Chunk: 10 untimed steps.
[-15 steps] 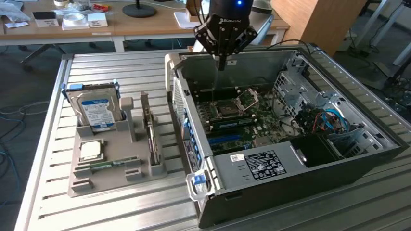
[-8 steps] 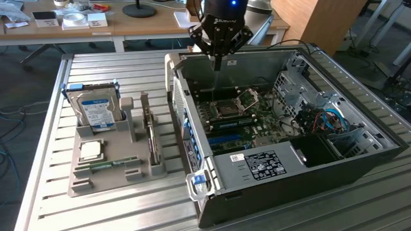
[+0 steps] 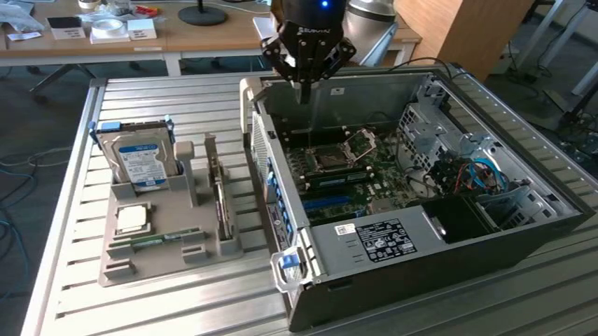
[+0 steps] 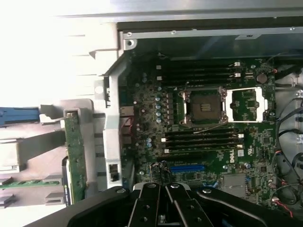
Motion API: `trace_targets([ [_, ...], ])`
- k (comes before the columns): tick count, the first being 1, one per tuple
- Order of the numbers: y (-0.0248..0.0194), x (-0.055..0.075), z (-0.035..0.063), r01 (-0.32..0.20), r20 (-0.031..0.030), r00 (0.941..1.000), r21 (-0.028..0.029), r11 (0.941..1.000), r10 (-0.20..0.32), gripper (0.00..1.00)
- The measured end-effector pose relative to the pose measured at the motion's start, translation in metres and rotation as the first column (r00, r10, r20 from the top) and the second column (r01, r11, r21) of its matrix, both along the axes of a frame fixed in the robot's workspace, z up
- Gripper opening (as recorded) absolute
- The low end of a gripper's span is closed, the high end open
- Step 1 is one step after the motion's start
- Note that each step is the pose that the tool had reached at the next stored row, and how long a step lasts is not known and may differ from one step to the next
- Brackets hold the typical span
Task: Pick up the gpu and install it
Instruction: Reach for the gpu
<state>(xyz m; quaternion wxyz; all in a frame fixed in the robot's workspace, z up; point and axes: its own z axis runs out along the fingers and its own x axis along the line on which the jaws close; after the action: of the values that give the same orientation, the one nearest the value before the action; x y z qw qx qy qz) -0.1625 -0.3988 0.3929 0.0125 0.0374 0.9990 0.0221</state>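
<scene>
- The gpu [image 3: 220,199] is standing on its long edge in a slot of the gray holder tray [image 3: 122,269], just to the exterior view's left of the open computer case [image 3: 449,245]. Nothing is touching it.
- A hard drive [image 3: 140,157] is leaning upright at the tray's far end, beside the gpu.
- A CPU chip [image 3: 131,218] and a RAM stick [image 3: 154,240] are lying flat nearer the camera.
- The gripper [image 3: 302,94] is hanging over the open case, near its far wall and well apart from the gpu. Its fingers are pressing together on nothing.
- The motherboard [image 3: 355,182] is lying exposed inside the case, its CPU socket [image 4: 203,106] showing with the cover raised.
- A blue expansion slot [image 4: 187,168] is sitting just beyond the fingertips in the wrist view.
- Tray and case are resting on a slatted metal table [image 3: 187,308].
</scene>
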Motion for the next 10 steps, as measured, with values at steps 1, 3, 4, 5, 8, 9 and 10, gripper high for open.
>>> trace_targets([
  [1,0.0000,-0.002,0.0000,0.000,0.0000,1.0000,0.0000,1.0000,0.000,0.11],
  [3,0.0000,-0.007,0.0000,0.000,-0.0001,1.0000,-0.0001,1.0000,0.000,0.11],
  [4,0.0000,-0.009,0.0000,0.000,-0.0001,1.0000,-0.0001,1.0000,0.000,0.11],
  [5,0.0000,-0.012,-0.0001,0.000,0.0000,1.0000,0.0000,1.0000,0.000,0.11],
  [8,0.0000,-0.019,-0.0001,0.000,0.0000,1.0000,0.0000,1.0000,0.000,0.11],
  [9,0.0000,-0.021,-0.0001,0.000,-0.0001,1.0000,0.0000,1.0000,0.000,0.11],
  [10,0.0000,-0.023,-0.0002,0.000,0.0000,1.0000,0.0000,1.0000,0.000,0.11],
])
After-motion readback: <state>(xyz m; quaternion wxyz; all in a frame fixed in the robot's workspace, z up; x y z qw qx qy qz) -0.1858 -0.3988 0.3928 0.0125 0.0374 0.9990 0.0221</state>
